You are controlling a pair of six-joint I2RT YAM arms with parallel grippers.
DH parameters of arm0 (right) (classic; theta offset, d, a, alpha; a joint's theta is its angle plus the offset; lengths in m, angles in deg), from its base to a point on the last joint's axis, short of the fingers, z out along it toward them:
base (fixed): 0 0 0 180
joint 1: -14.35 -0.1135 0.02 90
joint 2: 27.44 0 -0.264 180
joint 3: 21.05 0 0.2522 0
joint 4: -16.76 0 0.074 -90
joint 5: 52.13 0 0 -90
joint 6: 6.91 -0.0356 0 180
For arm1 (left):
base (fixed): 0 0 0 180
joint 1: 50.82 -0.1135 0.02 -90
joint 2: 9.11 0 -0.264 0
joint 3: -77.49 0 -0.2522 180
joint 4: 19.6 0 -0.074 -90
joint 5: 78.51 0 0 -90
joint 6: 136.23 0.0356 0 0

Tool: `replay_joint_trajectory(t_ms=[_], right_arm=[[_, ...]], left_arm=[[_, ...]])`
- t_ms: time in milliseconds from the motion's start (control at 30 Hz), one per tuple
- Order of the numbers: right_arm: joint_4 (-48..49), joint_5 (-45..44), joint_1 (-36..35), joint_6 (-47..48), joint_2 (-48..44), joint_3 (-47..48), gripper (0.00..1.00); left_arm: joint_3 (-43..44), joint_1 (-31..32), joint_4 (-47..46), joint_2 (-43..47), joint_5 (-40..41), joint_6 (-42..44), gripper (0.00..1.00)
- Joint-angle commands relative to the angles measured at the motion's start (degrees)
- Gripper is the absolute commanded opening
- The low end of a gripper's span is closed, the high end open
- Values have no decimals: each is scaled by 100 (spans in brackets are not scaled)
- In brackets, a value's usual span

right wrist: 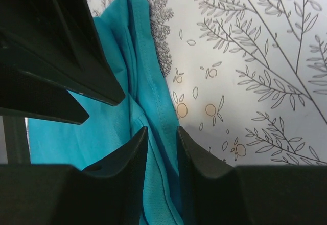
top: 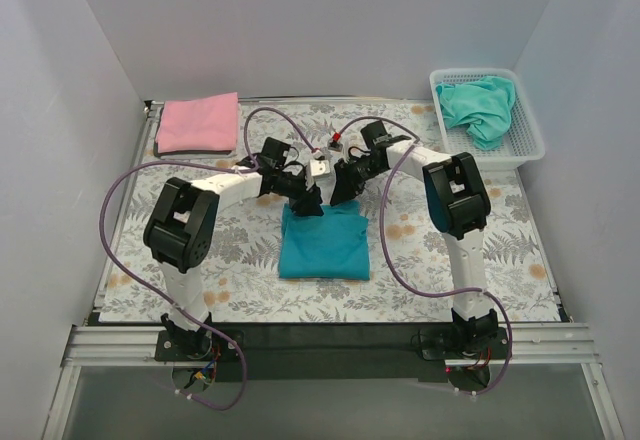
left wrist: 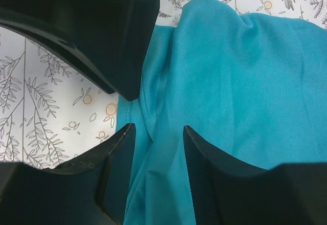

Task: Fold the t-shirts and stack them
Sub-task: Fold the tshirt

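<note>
The deep teal-blue t-shirt [top: 323, 245] lies folded in a rectangle at the middle of the table. My left gripper [top: 305, 202] and right gripper [top: 345, 190] meet close together at its far edge. In the left wrist view the left gripper [left wrist: 159, 128] has a puckered fold of the teal cloth [left wrist: 235, 82] between its jaws. In the right wrist view the right gripper [right wrist: 162, 129] is partly open around the shirt's hemmed edge [right wrist: 153, 92]. The pink t-shirt [top: 197, 123] lies folded at the far left. The aqua-green t-shirt [top: 482, 107] lies crumpled in the basket.
The white mesh basket [top: 530, 130] stands at the far right corner. The grey floral table covering [top: 480, 250] spans the table. White walls close in the back and both sides. Purple cables loop over both arms.
</note>
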Motion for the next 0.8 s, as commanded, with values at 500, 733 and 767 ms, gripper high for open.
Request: replay_joint_trajectory(t_ms=[500, 733, 767], right_arm=[[76, -441, -36, 372, 12, -628, 30], [85, -467, -44, 425, -40, -751, 30], [85, -476, -44, 442, -40, -777, 30]], left_arm=[[95, 212, 414, -86, -348, 583, 24], [77, 212, 423, -42, -304, 600, 1], [86, 212, 423, -33, -286, 600, 0]])
